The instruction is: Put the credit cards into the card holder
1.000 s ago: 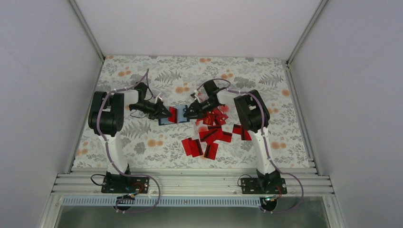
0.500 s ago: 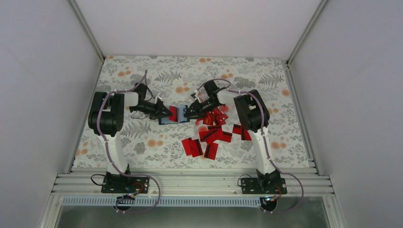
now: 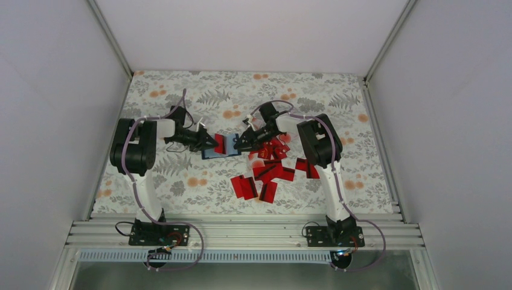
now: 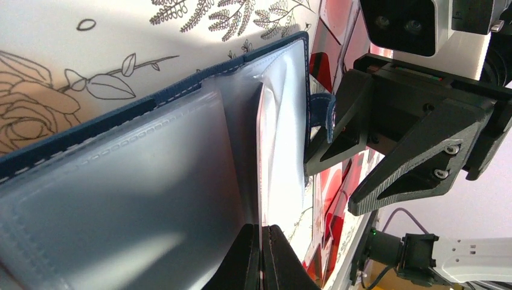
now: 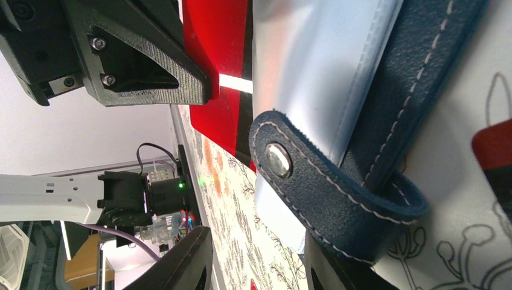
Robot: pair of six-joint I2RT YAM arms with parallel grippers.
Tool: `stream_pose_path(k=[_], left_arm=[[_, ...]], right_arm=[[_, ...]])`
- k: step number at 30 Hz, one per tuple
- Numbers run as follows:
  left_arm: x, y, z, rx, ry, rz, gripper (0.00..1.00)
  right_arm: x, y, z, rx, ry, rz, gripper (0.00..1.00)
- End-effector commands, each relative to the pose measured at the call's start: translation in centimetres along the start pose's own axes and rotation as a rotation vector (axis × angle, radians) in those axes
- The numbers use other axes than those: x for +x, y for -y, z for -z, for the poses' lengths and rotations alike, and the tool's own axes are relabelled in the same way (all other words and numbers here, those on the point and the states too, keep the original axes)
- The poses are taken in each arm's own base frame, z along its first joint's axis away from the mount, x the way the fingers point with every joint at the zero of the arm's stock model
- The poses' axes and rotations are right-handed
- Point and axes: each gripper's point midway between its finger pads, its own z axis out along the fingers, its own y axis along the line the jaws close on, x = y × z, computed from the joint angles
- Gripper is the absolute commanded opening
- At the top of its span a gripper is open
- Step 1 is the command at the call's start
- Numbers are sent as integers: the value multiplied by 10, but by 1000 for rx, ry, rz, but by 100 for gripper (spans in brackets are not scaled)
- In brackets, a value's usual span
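Observation:
The navy card holder (image 3: 226,153) lies open on the floral table between my two grippers, its clear sleeves (image 4: 151,181) facing up. My left gripper (image 4: 261,261) is shut on a red credit card (image 3: 219,144), which stands on edge (image 4: 260,169) at a sleeve's mouth. In the right wrist view the same card (image 5: 217,60) shows red with a light stripe. My right gripper (image 5: 256,257) is open, with one finger against the holder's snap strap (image 5: 338,193) and nothing between the jaws. Several more red credit cards (image 3: 268,169) lie piled to the right of the holder.
The loose cards spread from under my right arm (image 3: 317,145) toward the table's front edge (image 3: 241,212). One card corner (image 5: 492,151) lies just beside the strap. Grey walls close in the table on three sides.
Hardly anything differs. The left arm's elbow has drifted slightly left, while the card stays pinched at the holder. The right arm has not moved.

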Motion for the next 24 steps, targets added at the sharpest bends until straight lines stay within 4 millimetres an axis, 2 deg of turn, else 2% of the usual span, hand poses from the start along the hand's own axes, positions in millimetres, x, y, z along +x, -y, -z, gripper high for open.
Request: stream_pose_path(k=[1,10,24], left_arm=[[-9,2,4,-23,43,-62,2],[-3,-1,-6,15,44,-40,2],[0,8,-23,20,29,-25,2]], right_arm=[[32,66,-15,165,-72,-158,40],[34,68,-16,167,-80,-158,40],[36,70,-16,165,-79,-164,38]])
